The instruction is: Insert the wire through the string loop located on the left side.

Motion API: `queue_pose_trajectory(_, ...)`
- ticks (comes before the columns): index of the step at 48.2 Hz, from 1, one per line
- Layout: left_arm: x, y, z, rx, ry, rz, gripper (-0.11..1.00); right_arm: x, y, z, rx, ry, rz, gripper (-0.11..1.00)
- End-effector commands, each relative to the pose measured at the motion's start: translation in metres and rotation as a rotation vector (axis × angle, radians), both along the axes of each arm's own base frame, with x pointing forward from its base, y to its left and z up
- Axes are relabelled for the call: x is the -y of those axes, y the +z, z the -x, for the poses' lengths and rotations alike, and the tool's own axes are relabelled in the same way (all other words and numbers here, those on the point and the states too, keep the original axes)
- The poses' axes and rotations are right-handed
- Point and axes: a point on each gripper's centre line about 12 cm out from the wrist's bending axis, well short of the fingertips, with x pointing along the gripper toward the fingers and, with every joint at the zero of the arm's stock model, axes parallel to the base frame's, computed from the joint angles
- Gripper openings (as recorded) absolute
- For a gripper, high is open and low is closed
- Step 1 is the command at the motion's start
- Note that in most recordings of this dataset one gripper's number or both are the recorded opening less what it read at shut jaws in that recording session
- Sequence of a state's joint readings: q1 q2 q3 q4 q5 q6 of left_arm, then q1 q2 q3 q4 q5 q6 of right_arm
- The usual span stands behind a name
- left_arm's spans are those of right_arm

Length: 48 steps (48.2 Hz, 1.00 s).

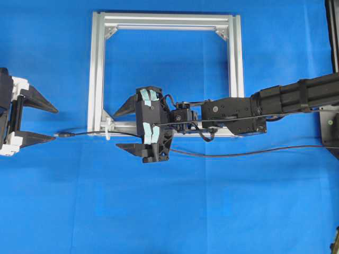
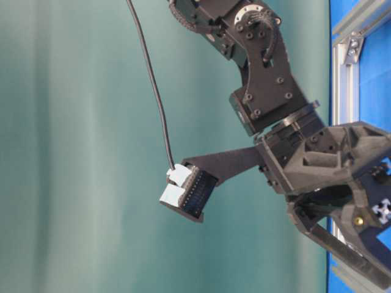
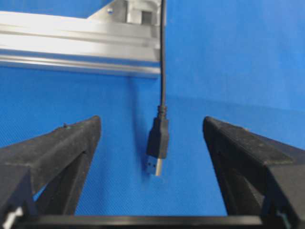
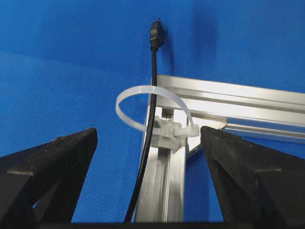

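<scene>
Blue table (image 1: 212,211): thin black wire (image 4: 151,90) passes through white zip-tie loop (image 4: 143,102); I keep both claws, left claw (image 1: 47,121) and right claw (image 1: 124,129), released, nothing gripped.

Robotics lab bench, staged test setup. Blue cloth (image 1: 63,201) covers the whole tabletop, plain teal backdrop (image 2: 73,152) behind it. A square aluminium extrusion frame (image 1: 97,69) with corner brackets lies flat as a fixture. 2 black robot arms work over it; the right arm (image 1: 286,98) trails exposed cabling.
</scene>
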<state>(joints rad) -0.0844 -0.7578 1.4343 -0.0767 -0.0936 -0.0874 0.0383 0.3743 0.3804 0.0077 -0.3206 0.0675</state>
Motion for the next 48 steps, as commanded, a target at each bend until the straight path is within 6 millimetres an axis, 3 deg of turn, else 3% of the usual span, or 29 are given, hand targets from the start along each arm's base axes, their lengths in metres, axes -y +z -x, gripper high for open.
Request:
queue_pose_trajectory(1, 0.000, 0.010, -0.005, 0.038, 0.002, 0.002, 0.82, -0.001, 0.030, -0.002, 0.063, -0.001, -0.006, 0.91)
queue_pose_trajectory(25, 0.000, 0.080, -0.003, 0.350, -0.003, 0.016, 0.82, 0.003, 0.105, 0.013, 0.135, -0.005, -0.004, 0.91)
queue_pose_trajectory(35, -0.004, 0.088, 0.001, 0.370, 0.014, 0.015, 0.82, 0.003, 0.124, 0.018, 0.163, -0.001, -0.001, 0.91)
queue_pose_trajectory(48, -0.009, 0.082, 0.001, 0.336, 0.048, 0.007, 0.82, 0.003, 0.123, 0.019, 0.160, -0.002, 0.001, 0.91)
